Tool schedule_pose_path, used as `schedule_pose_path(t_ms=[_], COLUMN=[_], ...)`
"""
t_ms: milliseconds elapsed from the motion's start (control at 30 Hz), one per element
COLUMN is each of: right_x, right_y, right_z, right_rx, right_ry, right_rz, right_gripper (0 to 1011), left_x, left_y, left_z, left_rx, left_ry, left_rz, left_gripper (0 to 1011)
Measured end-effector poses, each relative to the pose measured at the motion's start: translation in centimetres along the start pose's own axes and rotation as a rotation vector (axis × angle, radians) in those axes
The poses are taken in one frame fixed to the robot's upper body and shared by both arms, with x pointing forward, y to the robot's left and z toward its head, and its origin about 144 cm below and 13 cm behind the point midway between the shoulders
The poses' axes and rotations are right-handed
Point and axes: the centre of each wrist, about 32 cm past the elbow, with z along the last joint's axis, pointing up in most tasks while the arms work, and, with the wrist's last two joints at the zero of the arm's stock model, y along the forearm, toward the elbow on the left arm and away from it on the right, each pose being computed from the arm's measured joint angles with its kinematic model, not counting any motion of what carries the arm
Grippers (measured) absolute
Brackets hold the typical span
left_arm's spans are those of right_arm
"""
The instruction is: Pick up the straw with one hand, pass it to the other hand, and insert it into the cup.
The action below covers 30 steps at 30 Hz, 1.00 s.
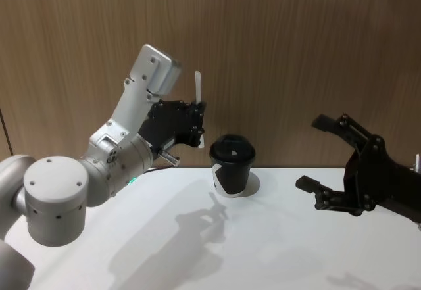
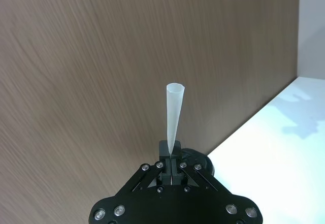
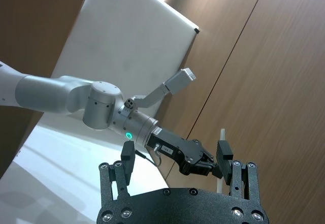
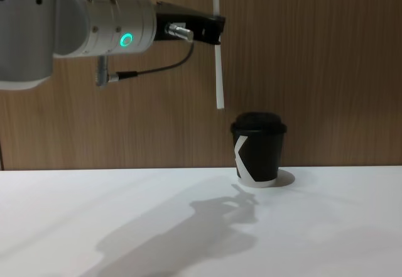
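Nothing here that I can actually read, no words and no numbers. The cup [image 4: 258, 148] has a white angular stripe mark on its side, more a shape than a letter. A small pale label [image 3: 161, 147] sits behind the left gripper [image 1: 200, 114], its print too small to make out.

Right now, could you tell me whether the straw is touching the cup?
Apart. The chest view shows the straw, in the left gripper, ending above and left of the cup, wall visible between.

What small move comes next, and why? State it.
Probably shift the left tool slightly toward the robot's right. It holds the straw upright, but the straw's lower end hangs above and to the left of the lid of the cup, not over it.
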Motion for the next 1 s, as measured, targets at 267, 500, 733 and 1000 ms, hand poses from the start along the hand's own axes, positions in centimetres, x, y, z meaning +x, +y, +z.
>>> schedule_pose_path(t_ms=[267,500,733,1000], right_x=[0.0,0.0,0.0,0.0], right_y=[0.0,0.0,0.0,0.0], right_z=[0.0,0.0,0.0,0.0], right_rx=[0.0,0.0,0.0,0.0], right_ry=[0.0,0.0,0.0,0.0], right_rz=[0.0,0.0,0.0,0.0], right_gripper=[1001,1001,1001,1001], left_x=[0.1,0.4,0.5,0.6], left_y=[-0.9,-1.3,-1.6,-2.3], left_z=[-0.3,-0.2,0.0,0.2], left_rx=[0.02,0.019,0.013,0.013], left_ry=[0.007,0.017,0.034,0.058], left_rz=[-0.014,-0.028,-0.047,-0.069], left_gripper=[10,10,8,8])
